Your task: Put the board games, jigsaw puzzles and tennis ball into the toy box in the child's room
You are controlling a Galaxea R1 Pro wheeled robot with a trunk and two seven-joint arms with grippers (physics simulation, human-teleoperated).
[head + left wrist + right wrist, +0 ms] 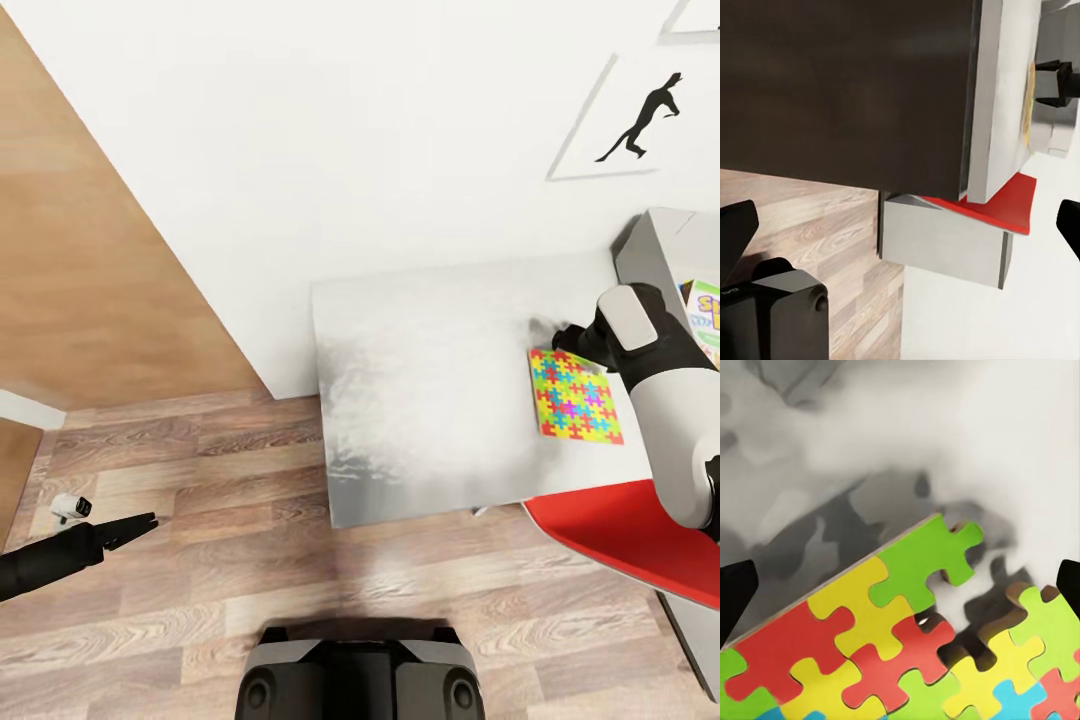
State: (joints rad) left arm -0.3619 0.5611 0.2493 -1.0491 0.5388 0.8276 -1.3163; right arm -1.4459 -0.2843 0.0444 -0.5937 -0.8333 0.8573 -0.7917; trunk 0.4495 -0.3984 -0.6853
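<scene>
Right hand (558, 338) hovers at the far corner of a jigsaw puzzle (576, 395), its dark fingers spread wide, one at each edge of the wrist view, with nothing between them. The puzzle is a thin flat square of interlocking pieces in yellow, green, red, pink and blue, lying flat on the bench (430, 400). Up close, a few pieces at its corner (945, 556) are separated by gaps where the grey top shows through. Its edges run roughly square to the bench, turned slightly. The bench top is pale grey-white and mottled, a long slab against the white wall.

Past the white and black forearm, a light grey toy box (650, 245) is cut off by the picture's edge; a game box (708, 315) with a green printed lid shows partly inside it. A red seat (620, 530) pokes out under the bench.

Left hand (128, 528) hangs over the wood-plank floor (200, 560), well apart from the bench; its black fingers are parted and bare.
</scene>
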